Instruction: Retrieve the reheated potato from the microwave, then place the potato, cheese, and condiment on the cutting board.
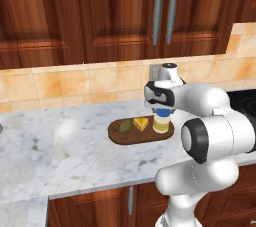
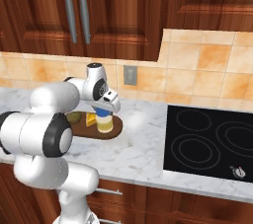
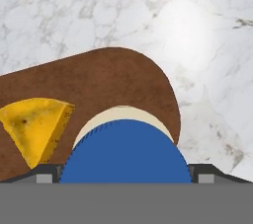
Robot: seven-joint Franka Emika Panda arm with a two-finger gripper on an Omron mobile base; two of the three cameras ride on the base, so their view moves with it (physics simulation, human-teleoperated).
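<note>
Oval wooden cutting board (image 1: 142,136) lying on marbled table (image 1: 75,156), bearing lumpy potato (image 1: 125,126), cheese (image 1: 141,123) wedge, ribbed-cap condiment (image 1: 161,121), end effector (image 1: 161,112) standing wide open around it, gripping nothing

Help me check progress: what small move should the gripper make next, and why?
Probably lift straight up and clear. The potato, cheese and condiment all sit on the board, and the gripper stands open, its fingertips either side of the condiment's blue cap, so nothing looks left to place.
</note>
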